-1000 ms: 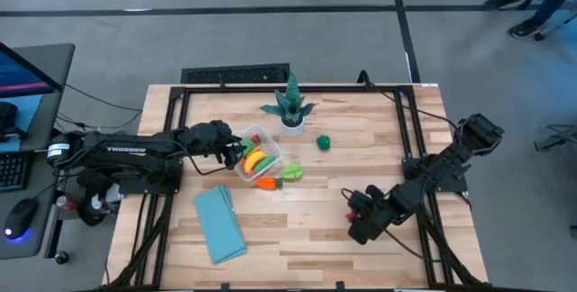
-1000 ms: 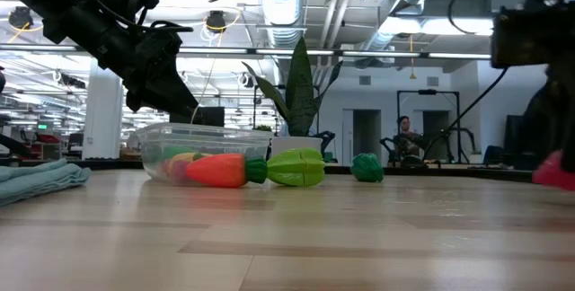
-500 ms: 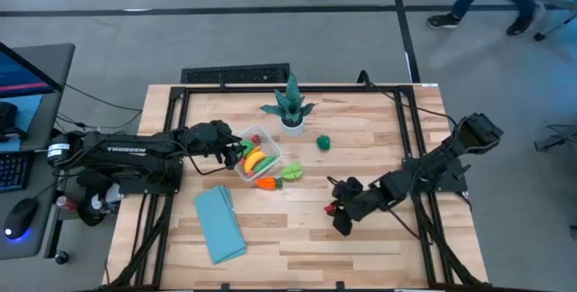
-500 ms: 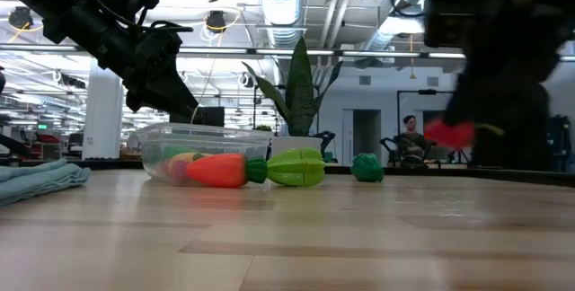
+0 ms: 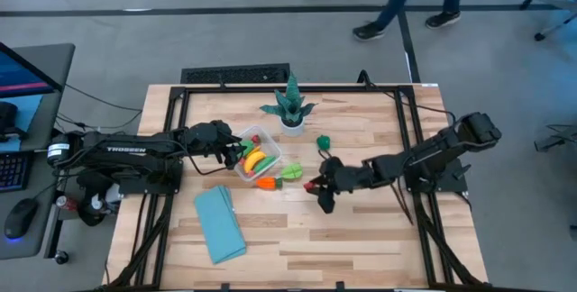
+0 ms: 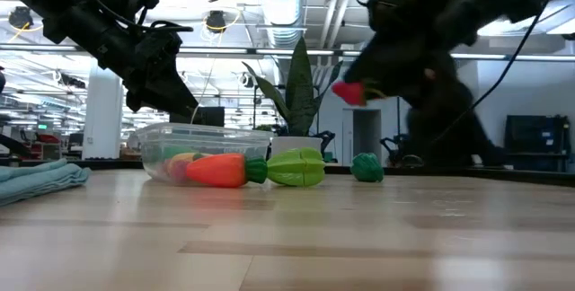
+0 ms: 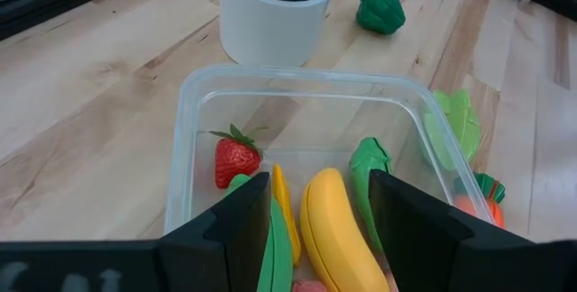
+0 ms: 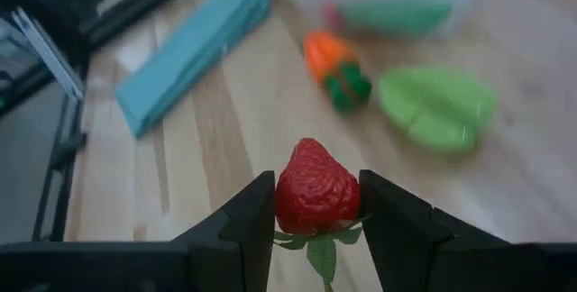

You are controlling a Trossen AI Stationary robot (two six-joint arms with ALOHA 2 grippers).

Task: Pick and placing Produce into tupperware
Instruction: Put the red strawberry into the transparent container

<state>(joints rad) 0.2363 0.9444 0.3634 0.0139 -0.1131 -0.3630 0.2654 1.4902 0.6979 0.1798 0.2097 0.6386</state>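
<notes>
The clear tupperware (image 5: 259, 157) stands left of the table's middle. In it lie a strawberry (image 7: 236, 157), a yellow banana (image 7: 334, 229) and green pieces. Beside it on the wood lie an orange carrot (image 5: 266, 183), a light green piece (image 5: 291, 173) and, farther off, a dark green piece (image 5: 323, 142). My left gripper (image 7: 315, 229) stands open over the tupperware's left side, its fingers on either side of the banana. My right gripper (image 5: 315, 188), right of the carrot, is shut on a red strawberry (image 8: 315, 188) and held above the table (image 6: 349, 92). My right gripper pinches the red strawberry by its two sides (image 8: 281, 197) between its two fingers. The fingers slant down from the table's right. The strawberry is lifted clear of the table, with its green leaf cap (image 8: 320, 247) pointing back toward the gripper.
A spiky plant in a white pot (image 5: 290, 112) stands just behind the tupperware. A folded light-blue cloth (image 5: 219, 223) lies at the near left. A person walks across the floor beyond the far edge (image 5: 406, 4). Bare wood shows at the near right.
My right gripper has carried the red strawberry from the near right toward the table's left and the tupperware, rising and tipping up from a steep downward point to a shallower slant. The strawberry stays between its fingers, clear of the table.
</notes>
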